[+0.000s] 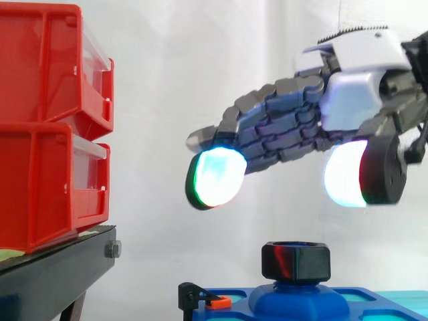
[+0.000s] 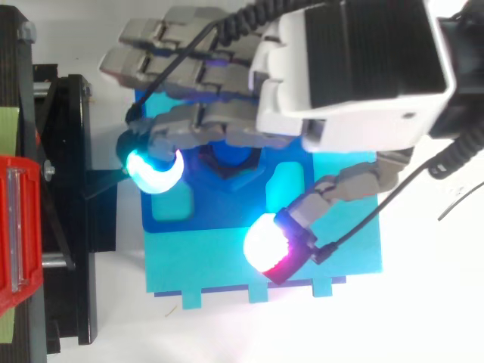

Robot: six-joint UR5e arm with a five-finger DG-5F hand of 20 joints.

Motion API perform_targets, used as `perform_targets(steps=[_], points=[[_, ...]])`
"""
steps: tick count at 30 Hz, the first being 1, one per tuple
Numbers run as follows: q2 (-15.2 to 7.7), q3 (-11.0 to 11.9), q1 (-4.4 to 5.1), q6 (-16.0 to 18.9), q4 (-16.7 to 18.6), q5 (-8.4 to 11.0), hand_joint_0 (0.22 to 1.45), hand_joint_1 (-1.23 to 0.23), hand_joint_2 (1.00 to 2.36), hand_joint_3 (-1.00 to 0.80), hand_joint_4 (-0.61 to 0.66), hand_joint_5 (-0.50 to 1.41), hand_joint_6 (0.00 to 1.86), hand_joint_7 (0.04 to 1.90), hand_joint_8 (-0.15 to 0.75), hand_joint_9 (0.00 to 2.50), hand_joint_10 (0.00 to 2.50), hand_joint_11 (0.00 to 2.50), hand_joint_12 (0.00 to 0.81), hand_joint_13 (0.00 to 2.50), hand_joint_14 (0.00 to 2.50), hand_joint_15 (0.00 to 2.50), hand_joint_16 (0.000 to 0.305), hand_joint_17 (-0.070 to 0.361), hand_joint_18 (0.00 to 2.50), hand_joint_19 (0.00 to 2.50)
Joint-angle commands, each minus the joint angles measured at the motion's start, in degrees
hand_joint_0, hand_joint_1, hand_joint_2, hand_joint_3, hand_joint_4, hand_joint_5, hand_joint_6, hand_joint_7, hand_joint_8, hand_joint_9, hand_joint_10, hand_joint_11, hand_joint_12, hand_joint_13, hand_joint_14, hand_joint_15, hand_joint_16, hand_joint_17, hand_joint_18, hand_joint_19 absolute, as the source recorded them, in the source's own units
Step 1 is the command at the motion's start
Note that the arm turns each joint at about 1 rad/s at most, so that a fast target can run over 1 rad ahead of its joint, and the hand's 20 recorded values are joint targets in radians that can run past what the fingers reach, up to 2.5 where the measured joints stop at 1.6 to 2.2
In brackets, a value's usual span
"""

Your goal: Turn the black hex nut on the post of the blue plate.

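The black hex nut [image 1: 296, 261] sits on the blue post [image 1: 297, 299] of the blue plate [image 2: 265, 257], low in the side view. My hand [image 1: 301, 120] hovers above it, well clear, its fingers stretched out to the left and the thumb [image 1: 364, 175] hanging down on the right. Its pads glow cyan-white. Nothing is between fingers and thumb, so the hand is open. Seen from above, the hand [image 2: 227, 113] covers most of the nut, with only a dark bit [image 2: 227, 159] showing under the fingers.
Two stacked red bins [image 1: 50, 127] stand on a black stand [image 1: 57, 271] to the left. A small black and orange clip [image 1: 204, 299] sits at the plate's left edge. White curtain behind.
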Motion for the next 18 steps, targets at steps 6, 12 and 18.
perform_targets(steps=[6, 12, 18], points=[[-1.96, -0.02, -0.08, 0.67, 1.96, -0.78, 0.35, -0.95, 1.00, -0.50, 0.11, -0.30, 0.50, 0.76, 0.183, 0.00, 0.00, 0.00, 0.381, 0.00, 0.00, 0.00, 0.055, 0.125, 0.00, 0.00], [-1.96, -0.10, -0.17, 0.41, 1.70, -0.78, 0.34, -0.94, 1.00, -0.50, 0.13, -0.30, 0.50, 0.79, 0.187, 0.00, 0.00, 0.00, 0.381, 0.00, 0.00, 0.00, 0.055, 0.124, 0.00, 0.00], [-1.96, -0.89, -0.61, 0.06, 2.23, -1.04, 0.34, -0.93, 1.00, -0.50, 0.15, -0.28, 0.50, 0.82, 0.197, 0.00, 0.00, 0.00, 0.384, 0.00, 0.00, 0.00, 0.055, 0.125, 0.00, 0.00]])
